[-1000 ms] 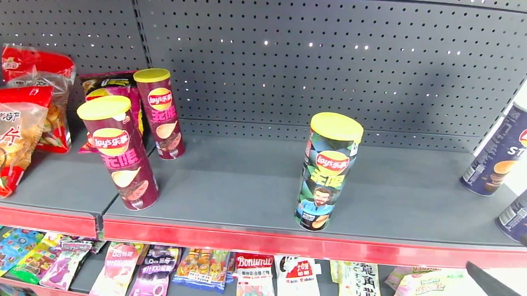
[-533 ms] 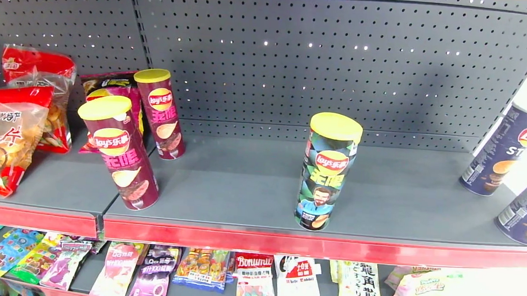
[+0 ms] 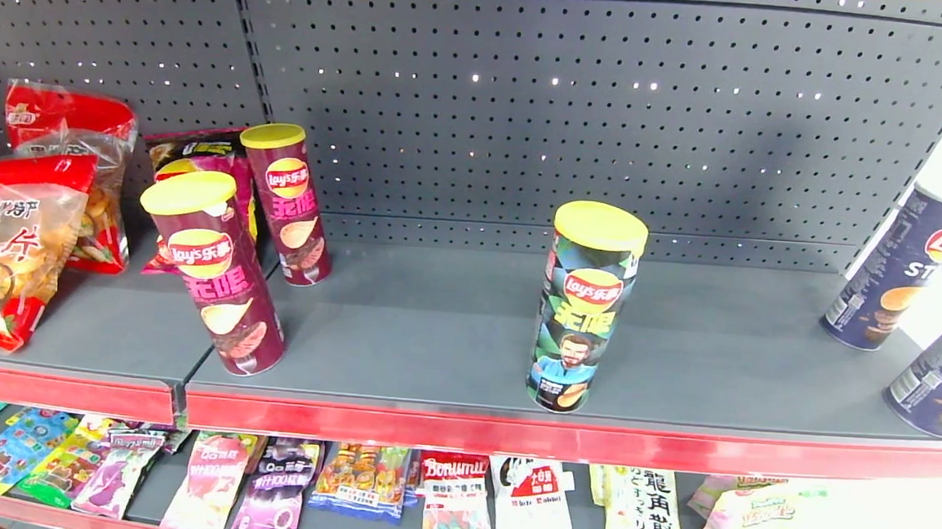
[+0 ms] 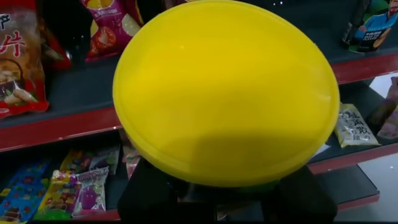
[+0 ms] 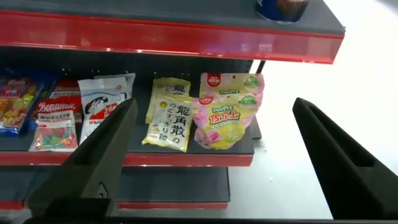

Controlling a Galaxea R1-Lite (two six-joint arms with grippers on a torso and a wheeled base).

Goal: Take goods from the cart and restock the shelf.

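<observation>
Cans [image 3: 587,304] on the shelf [image 3: 434,336] — snack bags [image 3: 10,244] left, packets [image 3: 457,493] below.

This is a shop aisle: a dark metal shelf [image 3: 451,329] with a perforated back panel [image 3: 578,116] and a red front strip [image 3: 558,440] carries upright chip tubes [image 3: 587,304] and, at the left, bagged snacks [image 3: 10,244]. On the lower tier [image 5: 174,158], sweet packets [image 3: 456,501] lie in a row, labels facing out
</observation>
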